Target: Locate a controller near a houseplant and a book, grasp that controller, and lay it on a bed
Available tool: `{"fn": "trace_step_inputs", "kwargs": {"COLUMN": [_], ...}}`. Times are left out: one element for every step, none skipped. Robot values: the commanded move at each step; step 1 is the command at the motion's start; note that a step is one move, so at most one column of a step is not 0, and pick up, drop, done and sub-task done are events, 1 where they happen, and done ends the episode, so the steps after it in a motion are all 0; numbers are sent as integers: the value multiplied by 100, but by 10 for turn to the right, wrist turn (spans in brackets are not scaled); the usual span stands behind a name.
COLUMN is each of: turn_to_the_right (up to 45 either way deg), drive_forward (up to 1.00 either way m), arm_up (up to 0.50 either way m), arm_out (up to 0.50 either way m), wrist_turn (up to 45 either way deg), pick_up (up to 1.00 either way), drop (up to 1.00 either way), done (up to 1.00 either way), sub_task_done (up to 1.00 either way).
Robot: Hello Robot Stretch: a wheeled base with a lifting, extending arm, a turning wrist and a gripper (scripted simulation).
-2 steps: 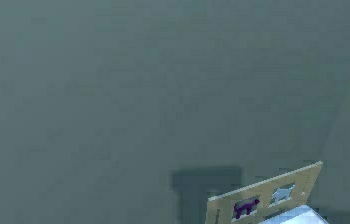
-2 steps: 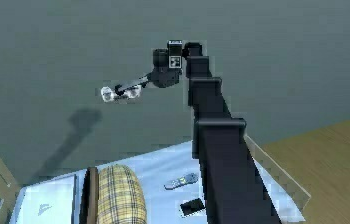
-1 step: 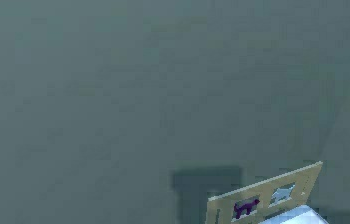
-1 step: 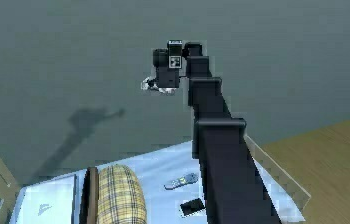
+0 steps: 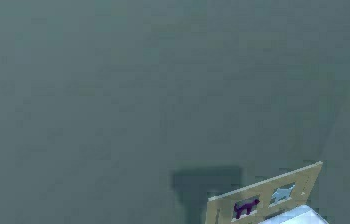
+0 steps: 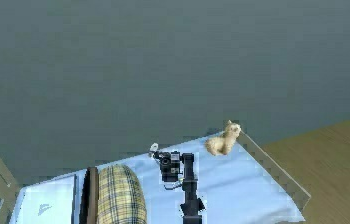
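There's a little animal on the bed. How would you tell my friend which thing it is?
Find the bed with the pale sheet, set against the grey-green wall. Go to its far edge by the wall, toward the arm side view's right. The toy animal sits there: small, tan and upright, unlike the big plaid pillow lying flat at the other end.

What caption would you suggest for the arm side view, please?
Stretch's arm reaches across a pale blue bed, gripper between a plaid pillow and a tan toy animal.
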Motion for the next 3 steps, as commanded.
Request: {"fn": "trace_step_inputs", "kwargs": {"turn_to_the_right": [0,0,0], "drive_forward": [0,0,0], "arm_up": [-32,0,10], "arm_out": [0,0,0], "wrist_turn": [0,0,0], "pick_up": [0,0,0], "drop": [0,100,0], "done": [0,0,0], "sub_task_done": [0,0,0]}}
